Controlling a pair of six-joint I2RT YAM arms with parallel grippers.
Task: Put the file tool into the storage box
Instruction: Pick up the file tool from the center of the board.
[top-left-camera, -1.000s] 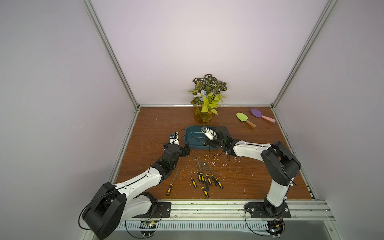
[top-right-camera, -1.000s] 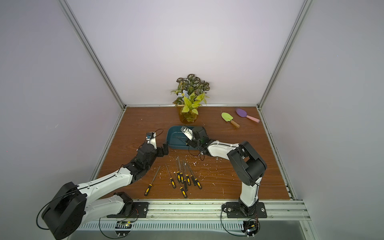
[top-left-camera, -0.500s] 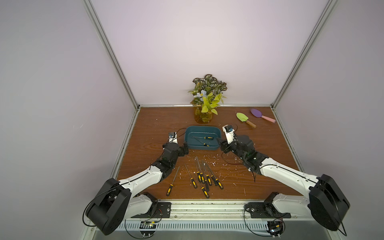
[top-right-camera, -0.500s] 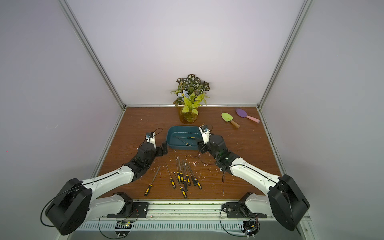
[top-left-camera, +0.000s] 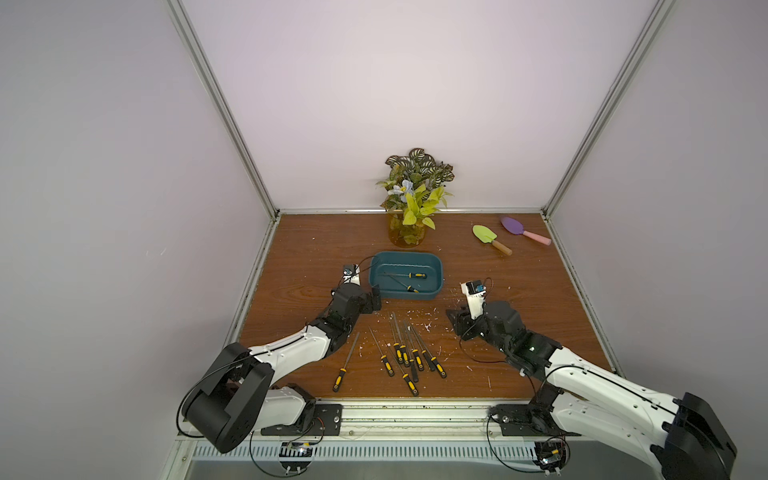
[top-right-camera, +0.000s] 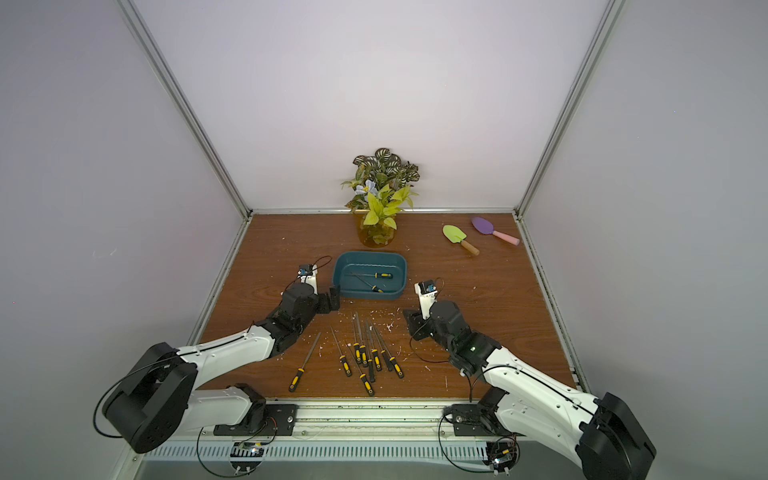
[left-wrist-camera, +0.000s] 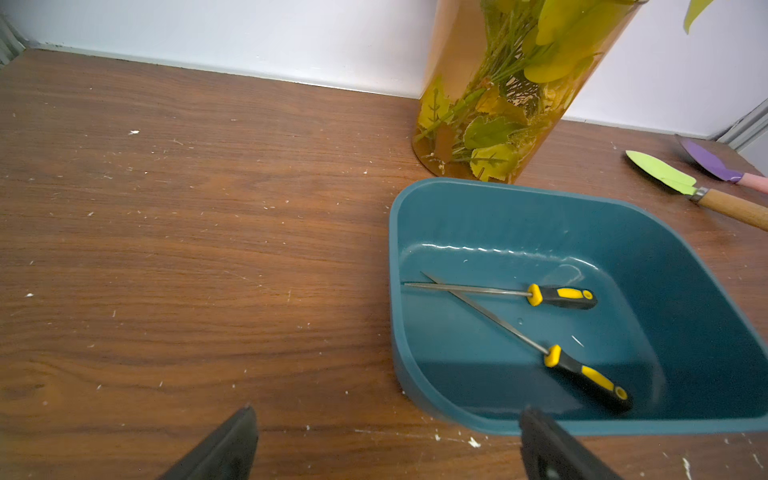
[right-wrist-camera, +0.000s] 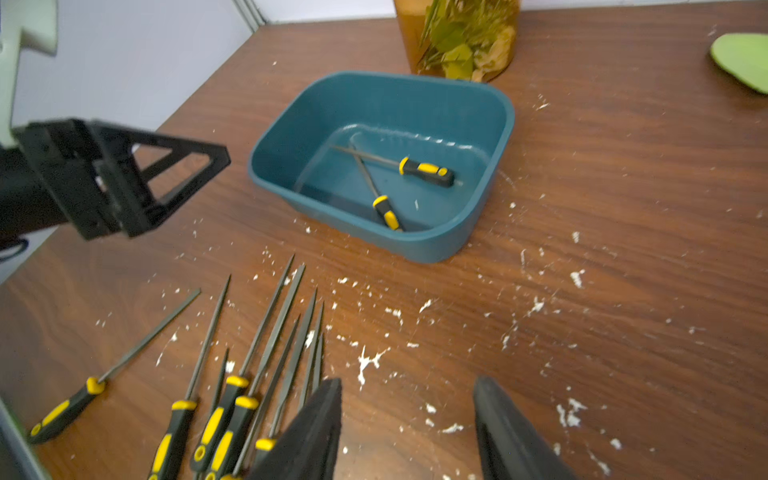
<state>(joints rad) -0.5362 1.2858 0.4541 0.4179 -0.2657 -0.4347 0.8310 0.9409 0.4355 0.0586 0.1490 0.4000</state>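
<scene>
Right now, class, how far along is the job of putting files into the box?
Done: two files lie crossed inside the box. In hand: nothing; the left gripper and right gripper are both open and empty. Left: a cluster of files on the table.

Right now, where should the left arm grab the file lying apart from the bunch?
By its black-and-yellow handle, the thickest part, straight down with fingers across it. The lone file lies flat on the table, clear of the other files.
</scene>
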